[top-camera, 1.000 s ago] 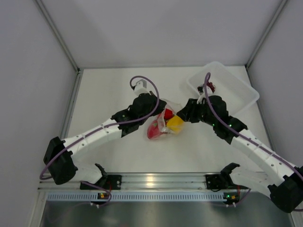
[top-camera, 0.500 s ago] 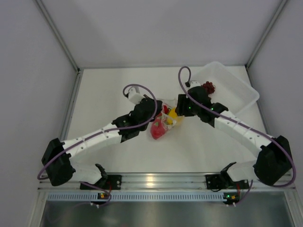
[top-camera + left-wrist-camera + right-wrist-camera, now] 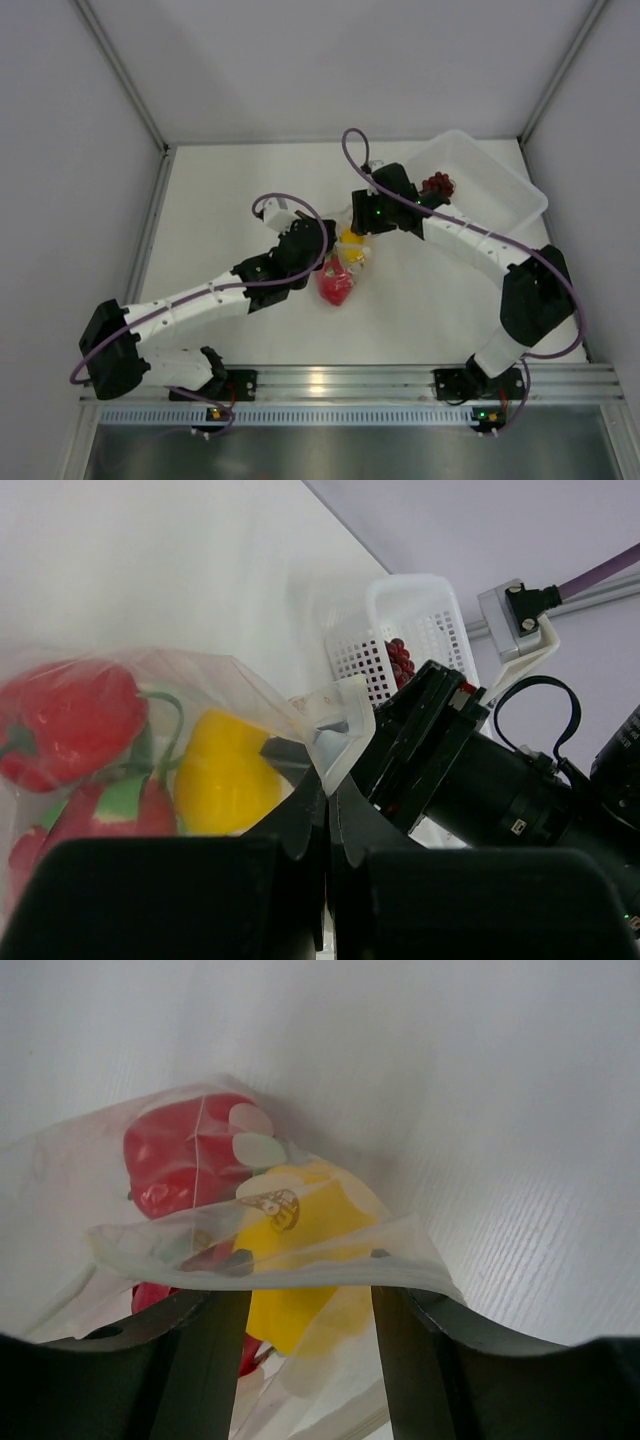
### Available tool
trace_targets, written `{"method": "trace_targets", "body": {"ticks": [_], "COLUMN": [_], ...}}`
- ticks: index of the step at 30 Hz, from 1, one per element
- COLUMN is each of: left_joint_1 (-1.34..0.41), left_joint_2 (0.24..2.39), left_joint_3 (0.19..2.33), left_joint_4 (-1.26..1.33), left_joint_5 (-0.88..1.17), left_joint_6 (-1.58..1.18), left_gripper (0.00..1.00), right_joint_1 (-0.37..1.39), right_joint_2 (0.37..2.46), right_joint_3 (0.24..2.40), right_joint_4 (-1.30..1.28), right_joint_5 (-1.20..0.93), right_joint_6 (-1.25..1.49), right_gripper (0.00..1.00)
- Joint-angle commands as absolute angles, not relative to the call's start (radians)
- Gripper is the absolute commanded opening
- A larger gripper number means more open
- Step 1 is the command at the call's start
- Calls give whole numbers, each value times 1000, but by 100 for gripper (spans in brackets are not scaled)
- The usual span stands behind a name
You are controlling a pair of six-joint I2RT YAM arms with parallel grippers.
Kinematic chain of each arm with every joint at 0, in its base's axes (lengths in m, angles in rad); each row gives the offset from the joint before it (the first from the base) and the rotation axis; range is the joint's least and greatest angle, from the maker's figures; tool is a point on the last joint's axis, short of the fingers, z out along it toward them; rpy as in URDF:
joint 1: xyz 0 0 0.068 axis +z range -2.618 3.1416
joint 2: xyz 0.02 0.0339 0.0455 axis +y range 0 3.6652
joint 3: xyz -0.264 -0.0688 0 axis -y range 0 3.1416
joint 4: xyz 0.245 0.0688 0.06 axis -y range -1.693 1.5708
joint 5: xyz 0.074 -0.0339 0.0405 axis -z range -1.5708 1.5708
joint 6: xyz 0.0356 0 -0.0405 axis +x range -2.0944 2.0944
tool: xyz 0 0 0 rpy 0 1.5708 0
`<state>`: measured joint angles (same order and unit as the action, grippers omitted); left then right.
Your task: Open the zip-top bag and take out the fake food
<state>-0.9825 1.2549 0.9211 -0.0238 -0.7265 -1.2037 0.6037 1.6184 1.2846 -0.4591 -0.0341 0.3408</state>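
— Logging grips, Ken: left gripper (image 3: 326, 798) is clamped tight on one lip of the zip-top bag (image 3: 345, 268), film pinched flat between its fingers; the right gripper (image 3: 305, 1295) stands about half apart, jaws straddling the opposite lip, nothing held

— Agreed, Ana. Bag lies in the middle of the table (image 3: 230, 200) between the two wrists, with the yellow pepper (image 3: 305, 1215), the red pepper (image 3: 180, 1155) and the pink-red fruit with green leaves (image 3: 110, 815) inside. The grape bunch (image 3: 437, 184) sits in the tray (image 3: 485, 185), already out. Cannot tell whether the zip is fully parted

— Risks from here?

— Judgement only: the lip between the right jaws is slack and curled, so closing may catch both layers, or only a corner; the pull would then drag the whole bag instead of spreading the mouth. Thin film may also slide out of either pinch. Yellow pepper sits just under that lip; jaws going deeper could nip it through the plastic

— Change against a second ago?

— Right arm has swung in from the tray side: its gripper was to the right of the bag, now it is at the far edge, over the yellow pepper. Left gripper has moved slightly nearer the bases, bag dragged along; the red pieces lie lower on the table. Grape bunch unmoved
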Motion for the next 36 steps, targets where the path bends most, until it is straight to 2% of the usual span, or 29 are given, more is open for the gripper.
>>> {"method": "trace_targets", "body": {"ticks": [1,15,28,36], "left_joint_1": [-985,-983,-974,-962], "left_joint_2": [1273,1362,1410,1430], "left_joint_3": [914,943,969,969], "left_joint_4": [49,48,49,49], "left_joint_5": [-733,-724,-649,-606], "left_joint_6": [-1192,-1112,-1042,-1034], "left_gripper": [0,0,0,0], "right_joint_1": [641,730,742,742], "right_joint_2": [1601,1658,1652,1796], "right_joint_3": [1252,1161,1069,1115], "right_joint_4": [-451,-427,-170,-204], "right_joint_5": [-100,107,97,202], "right_joint_6": [296,347,515,517], "right_gripper": [52,60,79,77]}}
